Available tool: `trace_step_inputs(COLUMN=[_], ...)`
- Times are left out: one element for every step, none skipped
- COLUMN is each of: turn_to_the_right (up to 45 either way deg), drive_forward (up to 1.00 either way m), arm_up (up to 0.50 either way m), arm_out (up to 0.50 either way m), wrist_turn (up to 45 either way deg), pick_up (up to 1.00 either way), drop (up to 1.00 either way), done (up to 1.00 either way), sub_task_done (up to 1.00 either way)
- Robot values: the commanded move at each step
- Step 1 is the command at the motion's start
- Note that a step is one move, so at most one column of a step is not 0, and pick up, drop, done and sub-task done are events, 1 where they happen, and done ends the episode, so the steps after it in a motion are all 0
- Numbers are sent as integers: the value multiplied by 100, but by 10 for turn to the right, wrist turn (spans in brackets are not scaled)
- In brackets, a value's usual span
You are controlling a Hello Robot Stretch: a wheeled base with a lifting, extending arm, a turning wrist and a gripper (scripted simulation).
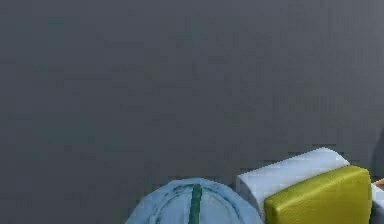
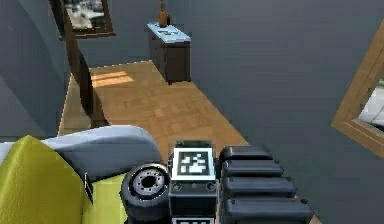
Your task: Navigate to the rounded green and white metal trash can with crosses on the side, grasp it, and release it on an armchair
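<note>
Forward view: the trash can (image 1: 192, 207) sits at the near bottom edge, about centre, cut off by the frame. The visible portion is a rounded dome, pale blue-white, with one dark green band running down its middle. Just right of it stands the armchair (image 1: 318, 196), a yellow-green cushion against a white-grey body. Contact between the two cannot be determined. A plain grey wall (image 1: 180, 80) lies behind both.

Arm side view: the dark, ribbed arm (image 2: 255, 185) rises at the near edge, with a white marker square (image 2: 193, 163) and the pincer (image 2: 147, 190) left of it. The pincer's far end cannot be made out, so its finger setting and whether it holds anything cannot be told. Wooden floor (image 2: 160, 100) runs to a dark cabinet (image 2: 168, 52) far off.
</note>
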Motion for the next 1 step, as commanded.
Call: trace_step_inputs(turn_to_the_right=[0], drive_forward=[0], arm_up=[0], arm_out=[48], wrist_turn=[0], pick_up=[0], drop=[0], done=[0], sub_task_done=[0])
